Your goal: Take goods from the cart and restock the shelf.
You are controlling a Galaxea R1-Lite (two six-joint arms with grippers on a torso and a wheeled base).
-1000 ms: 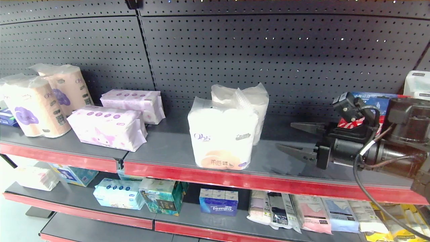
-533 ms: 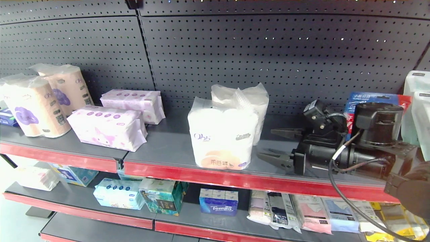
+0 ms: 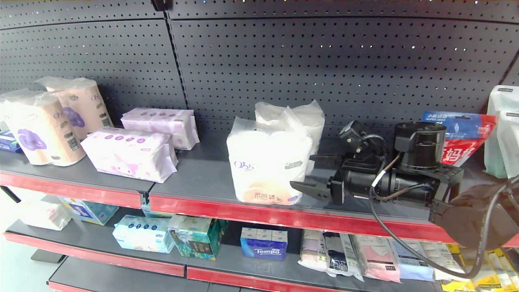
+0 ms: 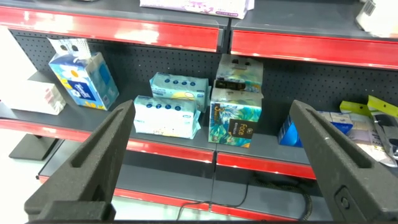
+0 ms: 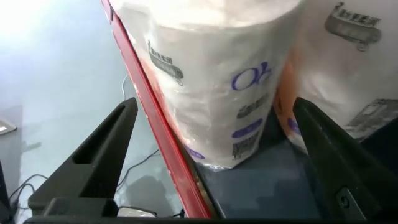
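A white pack of toilet rolls (image 3: 267,162) stands upright on the top shelf (image 3: 194,178), at the front edge just behind the red strip (image 3: 259,211). A second white pack (image 3: 302,121) stands close behind it, slightly to the right. The right gripper (image 3: 303,171) lies level with the shelf at the front pack's right side. Its jaws are spread wide and hold nothing. One finger (image 3: 310,190) reaches in front of the pack's lower right corner and the other lies toward the gap between the two packs; whether either touches the wrapping cannot be told. In the right wrist view the front pack (image 5: 211,74) stands between the two spread fingers of the right gripper (image 5: 214,102), with the second pack (image 5: 348,56) beside it. Further left on the shelf lie two pink packs (image 3: 129,154), one behind the other, and beyond them two peach roll packs (image 3: 40,125) stand against the black pegboard (image 3: 284,61). A blue and red bag (image 3: 462,134) stands to the right, behind the arm. The left gripper (image 4: 211,106) is also wide open and empty, facing the lower shelves, where teal boxes (image 4: 235,109) stand stacked next to pale blue packs (image 4: 168,115).
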